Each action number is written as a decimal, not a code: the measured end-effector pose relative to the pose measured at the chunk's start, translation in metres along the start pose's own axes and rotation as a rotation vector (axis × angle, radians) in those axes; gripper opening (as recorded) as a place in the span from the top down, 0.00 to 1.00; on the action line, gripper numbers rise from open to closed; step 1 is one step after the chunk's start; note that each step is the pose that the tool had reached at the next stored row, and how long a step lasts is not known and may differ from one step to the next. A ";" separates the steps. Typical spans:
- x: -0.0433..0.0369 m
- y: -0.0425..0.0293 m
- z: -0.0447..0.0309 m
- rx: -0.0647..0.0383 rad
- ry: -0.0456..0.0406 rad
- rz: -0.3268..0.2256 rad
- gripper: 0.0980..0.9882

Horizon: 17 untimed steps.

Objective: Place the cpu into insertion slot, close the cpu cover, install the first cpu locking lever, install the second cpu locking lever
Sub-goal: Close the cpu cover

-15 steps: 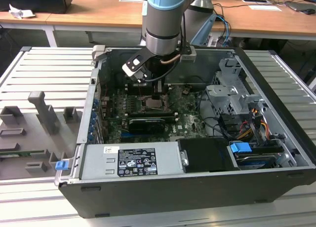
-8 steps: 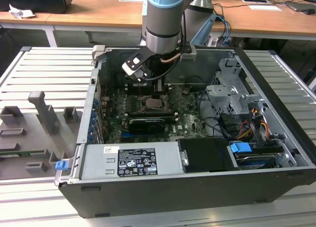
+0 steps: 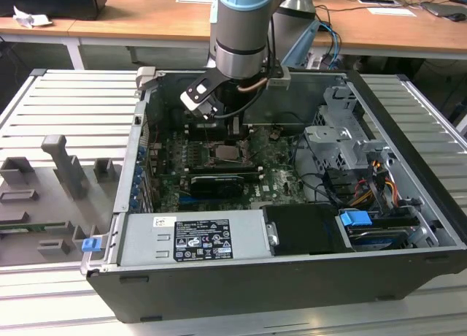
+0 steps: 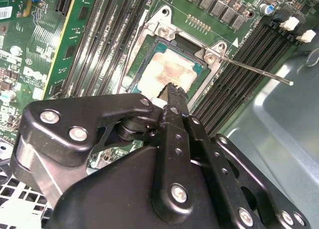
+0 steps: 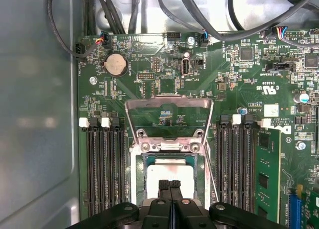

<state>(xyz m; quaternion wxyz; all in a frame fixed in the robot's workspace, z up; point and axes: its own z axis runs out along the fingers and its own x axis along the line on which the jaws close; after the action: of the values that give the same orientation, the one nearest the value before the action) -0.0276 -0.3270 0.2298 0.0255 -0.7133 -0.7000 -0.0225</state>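
Gripper narrow, its tips pressed together with nothing between them, over the near edge of the cpu; contact not clear. Cpu lies flat in the insertion slot. Cpu cover swung open beyond the slot. Thin locking lever sticks out unlatched beside it.

**Colours on my screens**

I see a green circuit board, black memory slots with white clips, a silver cpu cover, the cpu grey smeared tan, my black hand, and a ribbed grey tabletop.
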 end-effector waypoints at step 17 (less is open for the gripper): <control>0.0005 0.0000 -0.0062 0.000 0.0001 0.000 0.99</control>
<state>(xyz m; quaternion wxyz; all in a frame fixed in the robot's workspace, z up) -0.0276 -0.3269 0.2359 0.0256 -0.7133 -0.7000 -0.0226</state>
